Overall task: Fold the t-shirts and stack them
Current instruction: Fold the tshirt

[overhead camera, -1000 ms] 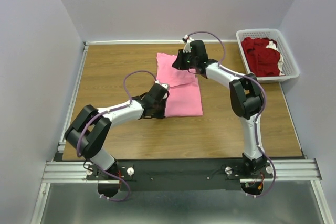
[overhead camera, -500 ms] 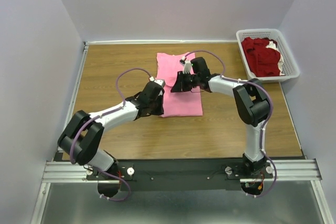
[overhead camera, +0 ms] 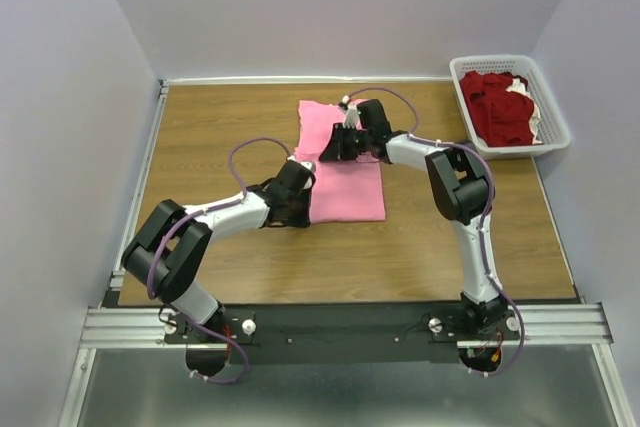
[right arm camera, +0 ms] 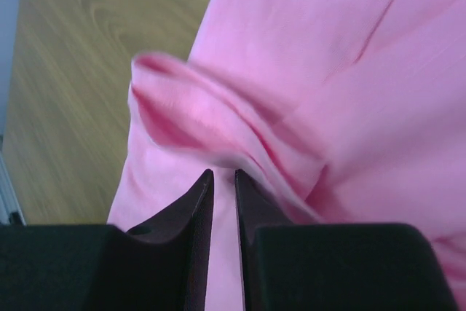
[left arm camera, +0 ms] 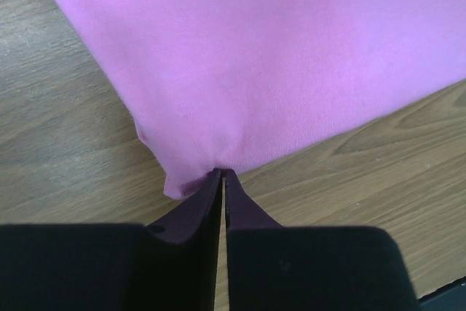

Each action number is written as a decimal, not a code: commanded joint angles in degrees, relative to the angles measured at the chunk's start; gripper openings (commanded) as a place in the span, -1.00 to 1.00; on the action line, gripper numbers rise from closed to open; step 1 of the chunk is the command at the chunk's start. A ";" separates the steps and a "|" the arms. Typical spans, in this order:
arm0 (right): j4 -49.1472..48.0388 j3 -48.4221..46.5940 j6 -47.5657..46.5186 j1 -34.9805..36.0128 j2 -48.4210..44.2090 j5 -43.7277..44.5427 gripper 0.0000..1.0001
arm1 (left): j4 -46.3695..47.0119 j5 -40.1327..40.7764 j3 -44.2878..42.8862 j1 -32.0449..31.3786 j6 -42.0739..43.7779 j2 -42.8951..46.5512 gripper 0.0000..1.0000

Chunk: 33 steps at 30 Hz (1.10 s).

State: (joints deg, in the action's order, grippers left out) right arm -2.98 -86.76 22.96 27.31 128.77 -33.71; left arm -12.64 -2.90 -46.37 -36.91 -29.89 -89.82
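1. Since a second ago, the right hand (overhead camera: 328, 150) has been brought from the far end of the pink t-shirt (overhead camera: 350, 187) to its middle, just beyond frame centre. The left hand (overhead camera: 300, 209) has been shifted only slightly.
2. Nearest, lower left of centre, the left hand is clamped tight on the near left corner of the pink t-shirt. In the left wrist view its fingertips (left arm camera: 204, 202) meet and the cloth is puckered between them. This hold is judged to be an anchor, so that the shirt is not dragged across the desk (overhead camera: 220, 117) while the other end is folded.
3. One pink t-shirt is counted. It lies flat at the frame's centre as a long, narrow panel, apparently already folded lengthwise.
4. Beyond it, the right hand is narrowed to a slit. A raised ridge of pink cloth is bunched at its tips and appears to be pinched there, though the right wrist view is blurred. The far half is probably being carried toward the near hem for a crosswise fold.
5. Farthest, at the upper right, one white basket (overhead camera: 555, 132) is seen, well apart from both hands. The dark red t-shirts (overhead camera: 495, 107) are heaped in it, and their number cannot be counted. No stack has been started.
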 commanded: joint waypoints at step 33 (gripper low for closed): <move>-29.71 13.19 25.37 -18.43 4.73 -18.32 -0.29 | 31.54 -16.70 -21.21 20.20 -6.58 -27.50 -0.82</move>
State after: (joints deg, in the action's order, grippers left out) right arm -28.64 -72.40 45.78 9.98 129.84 -50.37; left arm 17.93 -16.62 -64.27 -17.23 -35.88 -113.36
